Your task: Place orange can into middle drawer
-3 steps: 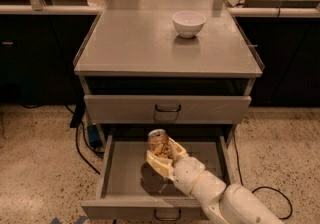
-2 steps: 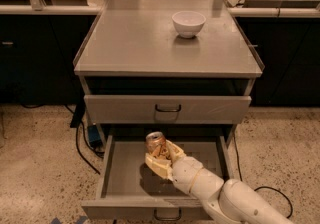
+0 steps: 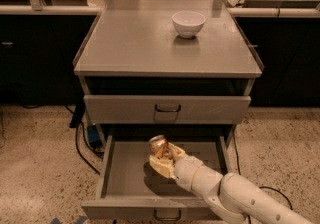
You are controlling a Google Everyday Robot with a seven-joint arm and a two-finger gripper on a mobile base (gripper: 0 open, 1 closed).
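Orange can (image 3: 159, 144) in gripper (image 3: 163, 155) over drawer (image 3: 125, 180)

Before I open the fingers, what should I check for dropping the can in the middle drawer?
1. Middle drawer pulled open: ok.
2. Gripper shut on the orange can: ok.
3. Can over the drawer's inside, between its side walls: ok.
4. Can resting on the drawer floor: cannot tell; the shadow below suggests it hangs above.
5. Can upright: cannot tell.
6. Upper drawer shut, not blocking the arm: ok.
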